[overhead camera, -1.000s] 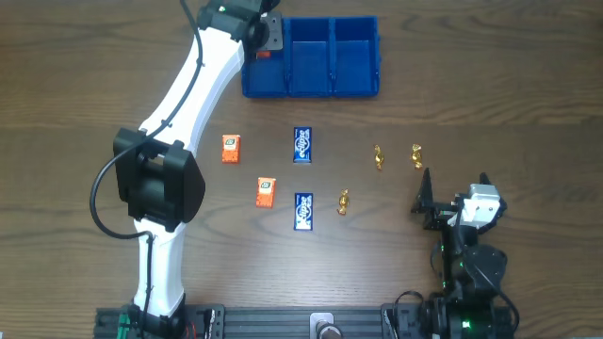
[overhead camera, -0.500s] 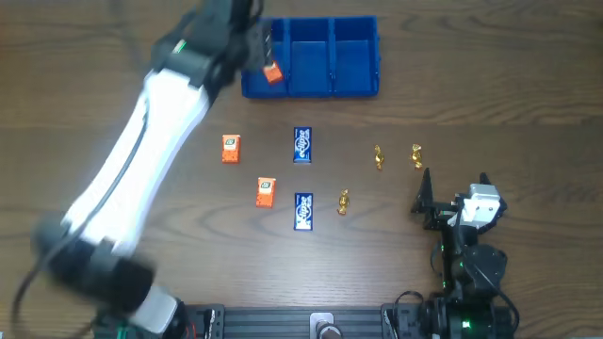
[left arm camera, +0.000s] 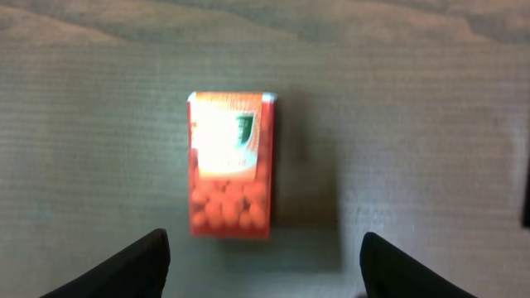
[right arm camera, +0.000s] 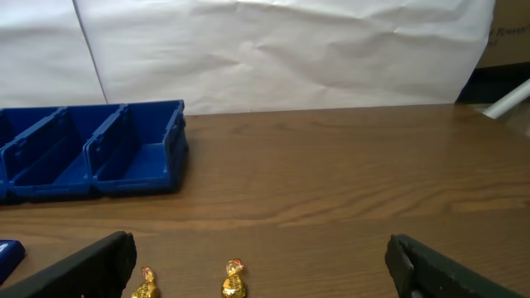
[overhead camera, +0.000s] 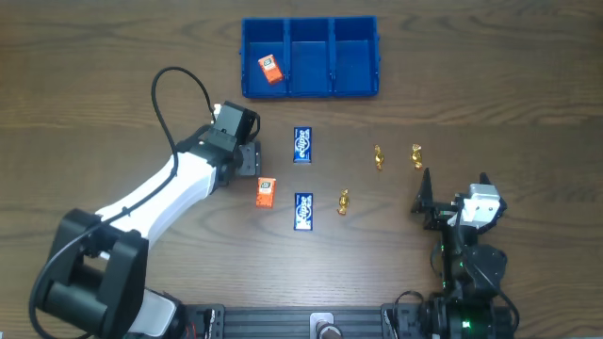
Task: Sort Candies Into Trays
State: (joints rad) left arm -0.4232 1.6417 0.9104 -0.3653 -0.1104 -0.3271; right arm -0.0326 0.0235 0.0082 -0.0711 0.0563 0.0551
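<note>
left gripper (left arm camera: 265, 257) | jaws spread wide | orange candy box (left arm camera: 230, 165) lies just beyond the fingertips (left arm camera: 137, 266), roughly mid-gap

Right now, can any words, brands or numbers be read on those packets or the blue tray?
Only the blue packets read clearly.
Orange box in the left wrist view: label print, too blurred.
Orange box in the blue tray (tray wall): too small.
Two blue packets: white print, 'eclipse'.

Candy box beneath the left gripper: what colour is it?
The candy box is orange, with a pale label bearing a green mark. The left wrist view shows it best.
</note>
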